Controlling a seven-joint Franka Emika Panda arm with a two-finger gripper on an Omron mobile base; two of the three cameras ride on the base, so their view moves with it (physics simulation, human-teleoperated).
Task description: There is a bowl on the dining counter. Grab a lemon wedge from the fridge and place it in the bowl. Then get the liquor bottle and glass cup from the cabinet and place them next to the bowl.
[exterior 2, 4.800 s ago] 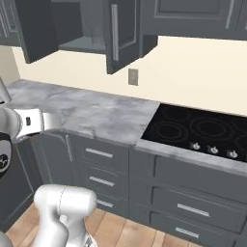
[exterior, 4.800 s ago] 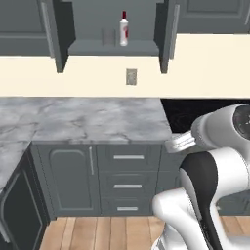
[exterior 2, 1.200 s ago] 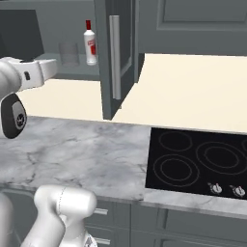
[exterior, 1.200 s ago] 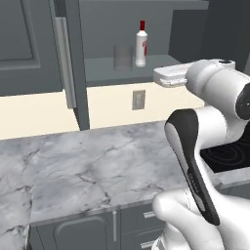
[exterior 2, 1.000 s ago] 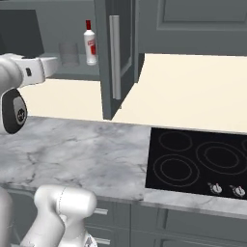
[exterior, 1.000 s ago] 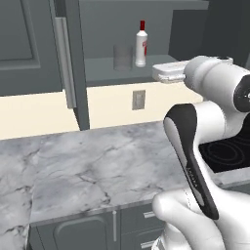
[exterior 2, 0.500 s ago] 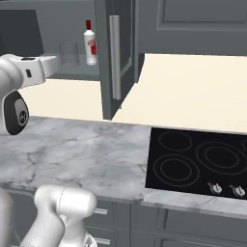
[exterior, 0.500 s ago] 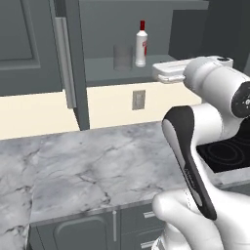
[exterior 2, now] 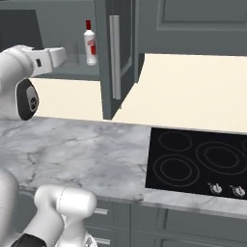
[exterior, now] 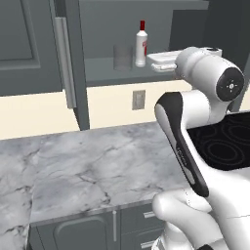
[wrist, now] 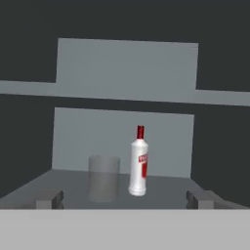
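Up on the open cabinet's shelf (exterior: 102,73) stands the bottle (wrist: 138,163), upright with its long axis vertical and red cap on top, the cup (wrist: 103,177) just beside it. Facing them level, the gripper (wrist: 125,199) has its fingers spread wide and empty, probably so it can straddle the bottle from the side.

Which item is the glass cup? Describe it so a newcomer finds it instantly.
Look at the open cabinet above the marble counter, on its lower shelf. Two things stand there side by side: the cup is the short, see-through grey cylinder. Its neighbour, the bottle, is taller and white, with a red cap and label.
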